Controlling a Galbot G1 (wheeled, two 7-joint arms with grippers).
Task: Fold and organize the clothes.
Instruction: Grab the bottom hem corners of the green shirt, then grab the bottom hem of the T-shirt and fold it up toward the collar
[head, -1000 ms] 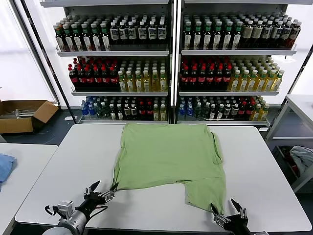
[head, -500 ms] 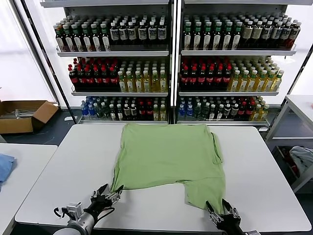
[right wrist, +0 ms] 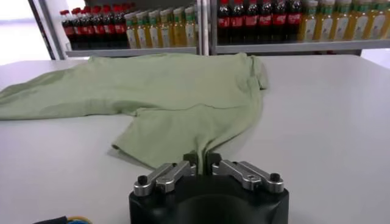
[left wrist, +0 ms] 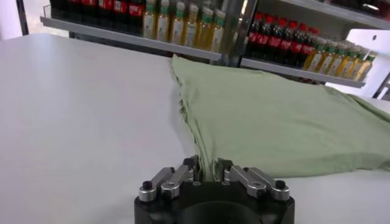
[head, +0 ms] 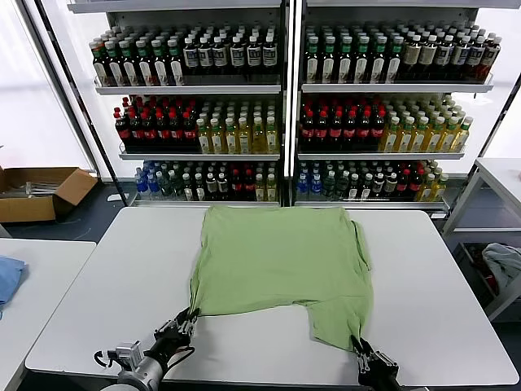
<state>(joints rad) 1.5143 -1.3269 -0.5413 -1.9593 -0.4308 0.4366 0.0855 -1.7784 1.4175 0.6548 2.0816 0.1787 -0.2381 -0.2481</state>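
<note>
From the head camera, the light green shirt (head: 281, 273) is lying spread on the white table (head: 106, 285), filling its middle. The left gripper (head: 186, 320) is sitting at the shirt's seven o'clock corner, its jaws pinching the hem there. The right gripper (head: 360, 352) is sitting at the five o'clock corner, clamping the cloth's near edge. Shelves of bottles (head: 281, 114) are standing at twelve o'clock (a cardboard box (head: 37, 191) is resting at nine).

From the left wrist, the left gripper (left wrist: 207, 173) is squeezing a gathered fold of shirt (left wrist: 274, 122) between narrow jaws.

From the right wrist, the right gripper (right wrist: 202, 163) is gripping a bunched corner of shirt (right wrist: 158, 97), jaws pressed tight.
</note>
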